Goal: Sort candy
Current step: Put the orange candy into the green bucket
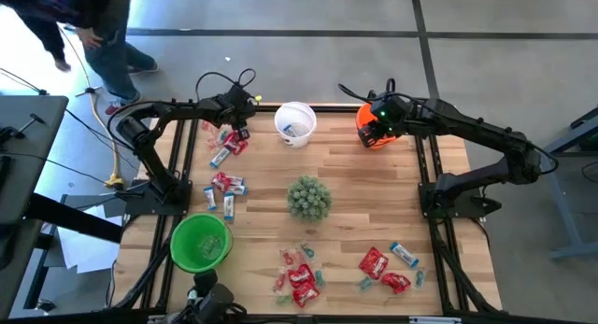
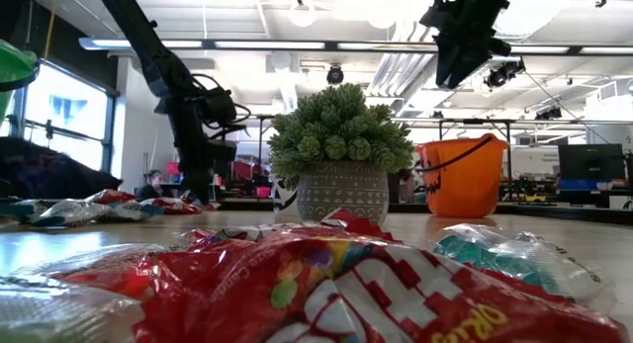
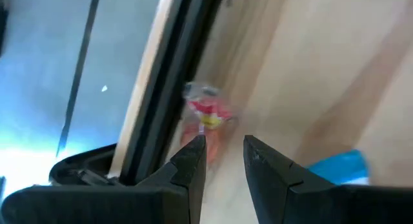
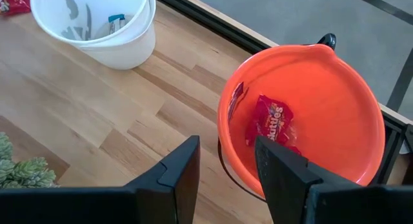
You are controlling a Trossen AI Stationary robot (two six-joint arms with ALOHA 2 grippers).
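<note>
Wooden table [image 1: 355, 212]: scattered candy [image 1: 300, 277] (shiny red, blue-white wrappers).

The left arm reaches in from the left side of the table, elbow bent, its wrist pitched down at the far left part. The left gripper [image 1: 239, 128] is low, its two dark fingers [image 3: 191, 161] parted with a narrow empty gap between them. The right arm stretches from its base at the right edge toward the far side, forearm long and nearly straight. The right gripper [image 1: 377, 130] hangs raised, fingers [image 4: 177, 179] apart, nothing between them.
</note>
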